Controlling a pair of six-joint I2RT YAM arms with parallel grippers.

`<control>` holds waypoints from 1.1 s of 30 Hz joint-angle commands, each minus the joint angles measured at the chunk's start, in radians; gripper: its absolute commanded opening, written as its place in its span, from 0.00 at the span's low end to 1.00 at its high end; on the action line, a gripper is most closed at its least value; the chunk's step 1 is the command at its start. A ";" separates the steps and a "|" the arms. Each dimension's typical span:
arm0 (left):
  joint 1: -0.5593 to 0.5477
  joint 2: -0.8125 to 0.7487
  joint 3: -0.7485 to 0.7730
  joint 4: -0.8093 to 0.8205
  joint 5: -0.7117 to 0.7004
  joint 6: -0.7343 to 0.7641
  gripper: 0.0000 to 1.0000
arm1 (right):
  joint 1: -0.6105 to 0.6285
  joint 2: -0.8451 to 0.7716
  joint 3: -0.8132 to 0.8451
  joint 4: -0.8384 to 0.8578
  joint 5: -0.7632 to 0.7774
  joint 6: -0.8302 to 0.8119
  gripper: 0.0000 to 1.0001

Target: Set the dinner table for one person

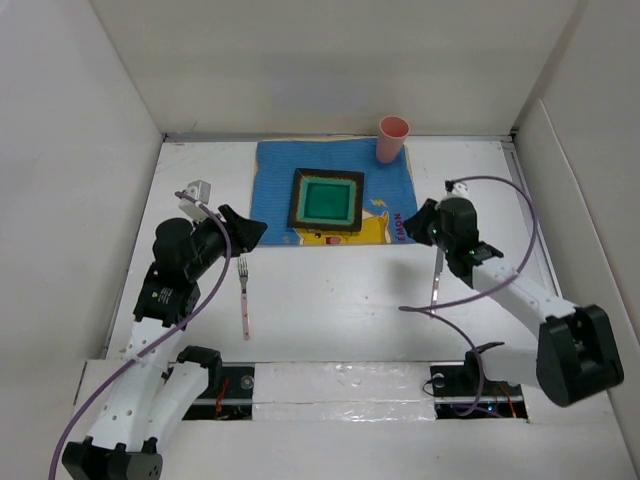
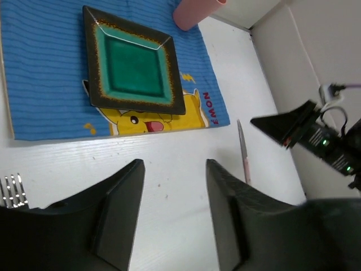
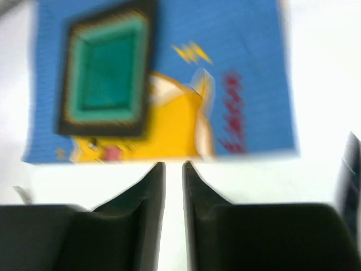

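**Black fingers (image 2: pixel 121 214) apart over the white tabletop (image 1: pixel 340 310)**

Closest to the eye, the left end effector (image 2: pixel 175 166) stands released, with a wide gap between its two fingers and nothing in it. The right end effector (image 3: pixel 174 166) has its fingers drawn almost together. Only a thin slit is left, and bare tabletop shows through it.

Ahead of both, a square plate (image 1: pixel 326 200) with a dark rim sits on the blue cartoon placemat (image 1: pixel 275 170), its green well showing whole. Beyond the right end effector, a pink cup (image 1: pixel 392 138) stands upright on the placemat's far right corner. Its mouth shows only pink inside.

A fork (image 1: pixel 243 290) lies flat just behind the left end effector, towards that arm's base, with its tines pointing at the fingers. A knife (image 1: pixel 437 280) lies behind the right end effector, partly under that arm.

The tabletop, walled by white panels (image 1: pixel 330 60), spreads beneath both end effectors and carries everything. Neither one touches it.
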 commanded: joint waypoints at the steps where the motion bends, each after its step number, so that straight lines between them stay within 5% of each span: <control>1: -0.004 -0.005 0.051 0.050 0.023 -0.122 0.44 | -0.021 -0.109 -0.113 -0.270 0.110 0.020 0.38; 9: -0.112 -0.069 0.246 -0.003 -0.037 -0.254 0.62 | -0.123 -0.332 -0.204 -0.552 0.147 0.091 0.57; 15: -0.202 -0.104 0.363 -0.069 -0.097 -0.265 0.72 | -0.172 -0.194 -0.196 -0.567 0.017 0.065 0.63; 25: -0.233 -0.092 0.425 -0.104 -0.180 -0.256 0.83 | -0.212 0.164 0.013 -0.661 -0.055 -0.086 0.49; 33: -0.233 -0.078 0.427 -0.102 -0.175 -0.239 0.86 | -0.210 0.212 0.059 -0.770 -0.048 -0.109 0.35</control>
